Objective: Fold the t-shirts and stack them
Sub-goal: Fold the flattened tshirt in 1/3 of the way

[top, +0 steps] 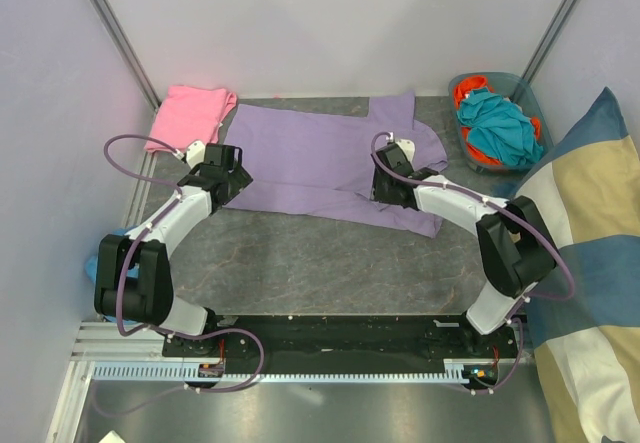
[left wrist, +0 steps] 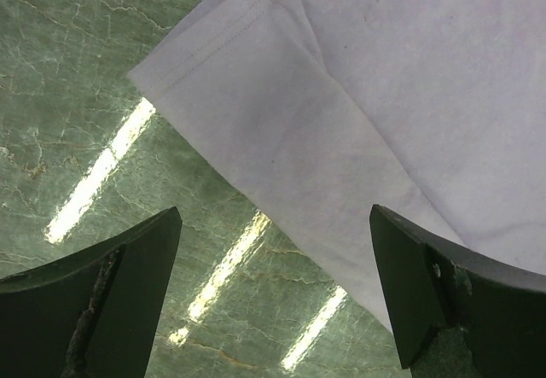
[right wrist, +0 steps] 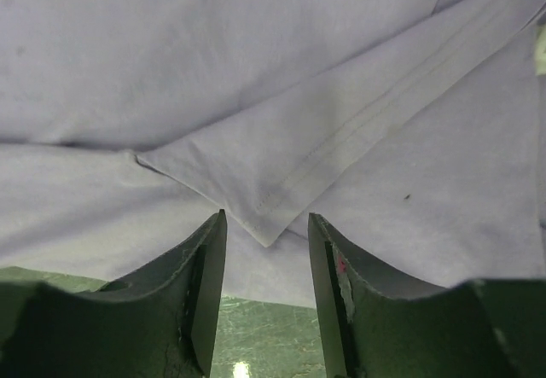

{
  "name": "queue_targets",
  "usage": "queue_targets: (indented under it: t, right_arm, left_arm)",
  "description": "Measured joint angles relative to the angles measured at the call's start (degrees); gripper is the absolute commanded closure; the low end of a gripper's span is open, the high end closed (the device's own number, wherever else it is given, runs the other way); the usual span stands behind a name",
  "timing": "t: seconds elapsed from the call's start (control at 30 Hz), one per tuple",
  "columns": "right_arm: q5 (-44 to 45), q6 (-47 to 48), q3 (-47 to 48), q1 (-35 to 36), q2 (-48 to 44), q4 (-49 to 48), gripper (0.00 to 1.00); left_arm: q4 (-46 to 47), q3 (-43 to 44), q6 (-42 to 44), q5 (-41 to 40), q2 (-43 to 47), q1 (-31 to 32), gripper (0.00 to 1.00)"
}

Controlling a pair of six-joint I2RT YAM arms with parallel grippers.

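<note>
A lavender t-shirt (top: 310,158) lies spread flat across the back of the dark table (top: 330,263). A pink t-shirt (top: 190,113) sits folded at the back left corner. My left gripper (top: 238,170) hovers at the lavender shirt's bottom hem corner. In the left wrist view the left gripper (left wrist: 275,212) is wide open over bare table, with the hem corner just ahead. My right gripper (top: 377,185) is just above the shirt's right side. In the right wrist view the right gripper (right wrist: 267,218) has its jaws narrowly apart, and a hemmed cloth corner (right wrist: 281,173) points into the gap.
A teal basket (top: 470,81) at the back right holds teal and orange clothes (top: 498,128). A big blue, cream and tan striped cushion (top: 585,253) leans along the right side. White walls close in the back and left.
</note>
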State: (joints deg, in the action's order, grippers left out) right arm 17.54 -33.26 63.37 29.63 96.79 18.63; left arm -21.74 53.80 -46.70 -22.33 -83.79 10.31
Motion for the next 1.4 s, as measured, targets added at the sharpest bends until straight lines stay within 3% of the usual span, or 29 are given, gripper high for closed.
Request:
queue_targets:
  t: [0.67, 1.1, 1.2, 1.23, 1.33, 1.4]
  right_arm:
    - [-1.0, -1.4, -3.2, 2.7, 4.2, -1.4, 0.48]
    - [0.9, 0.1, 0.5, 2.7, 7.2, -1.1, 0.48]
    - [1.3, 0.3, 0.8, 2.7, 7.5, -1.0, 0.59]
    - [1.4, 0.5, 0.9, 2.7, 7.7, -1.0, 0.70]
    - [1.9, 1.1, 1.2, 2.7, 8.3, -1.0, 0.90]
    - [2.3, 1.3, 1.2, 2.7, 8.6, -1.0, 0.96]
  left_arm:
    - [0.0, -0.5, -0.1, 0.2, 0.0, 0.0, 0.00]
    - [0.0, -0.5, -0.1, 0.2, 0.0, 0.0, 0.00]
    - [0.0, -0.5, -0.1, 0.2, -0.1, 0.0, 0.00]
    - [0.0, -0.5, -0.1, 0.2, -0.1, 0.0, 0.00]
    - [0.0, -0.5, -0.1, 0.2, -0.2, 0.0, 0.00]
    - [0.0, -0.5, -0.1, 0.2, -0.4, 0.0, 0.00]
